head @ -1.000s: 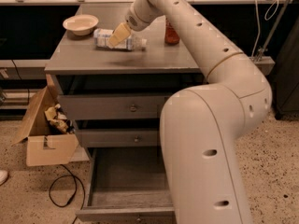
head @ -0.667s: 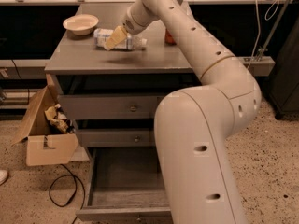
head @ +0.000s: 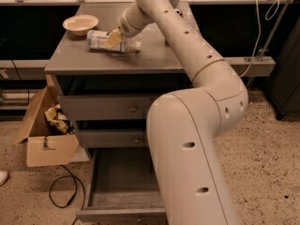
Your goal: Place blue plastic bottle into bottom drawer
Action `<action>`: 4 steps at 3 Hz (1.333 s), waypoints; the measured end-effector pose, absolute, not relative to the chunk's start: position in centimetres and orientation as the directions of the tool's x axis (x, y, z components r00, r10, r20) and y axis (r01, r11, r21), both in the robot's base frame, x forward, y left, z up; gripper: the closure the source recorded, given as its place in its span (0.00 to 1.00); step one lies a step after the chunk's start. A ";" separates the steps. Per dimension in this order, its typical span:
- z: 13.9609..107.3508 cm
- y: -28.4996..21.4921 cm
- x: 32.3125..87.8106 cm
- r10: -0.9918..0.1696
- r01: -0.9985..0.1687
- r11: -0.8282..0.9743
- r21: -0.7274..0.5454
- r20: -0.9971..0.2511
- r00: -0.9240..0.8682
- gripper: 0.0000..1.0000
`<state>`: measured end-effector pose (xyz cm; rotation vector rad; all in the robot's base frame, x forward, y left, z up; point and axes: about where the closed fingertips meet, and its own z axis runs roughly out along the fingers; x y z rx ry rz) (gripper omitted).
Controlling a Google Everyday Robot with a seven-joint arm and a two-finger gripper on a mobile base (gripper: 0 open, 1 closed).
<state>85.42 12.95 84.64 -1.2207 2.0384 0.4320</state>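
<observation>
Currently at blue plastic bottle (head: 96, 38) lying on cabinet top (head: 154, 55) with gripper (head: 113, 38), clasp impossible to tell; bottom drawer (head: 119, 182) open.

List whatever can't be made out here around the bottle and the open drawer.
All in the camera view:
- The middle of the blue plastic bottle is covered by the gripper, which is down at it on the cabinet top.
- The right part of the bottom drawer is hidden behind the robot's arm, and its front is cut off by the bottom edge.
- The contents of the cardboard box are too jumbled to identify.
</observation>
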 end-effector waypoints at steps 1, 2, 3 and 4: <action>85.4 13.6 85.0 -0.619 -0.872 0.484 -0.073 -0.733 -0.282 0.65; 87.1 13.8 83.9 -0.609 -0.873 0.479 -0.091 -0.751 -0.255 0.89; 92.4 11.8 77.8 -0.609 -0.874 0.455 -0.169 -0.775 -0.168 1.00; 92.4 11.8 77.8 -0.609 -0.874 0.455 -0.169 -0.775 -0.168 1.00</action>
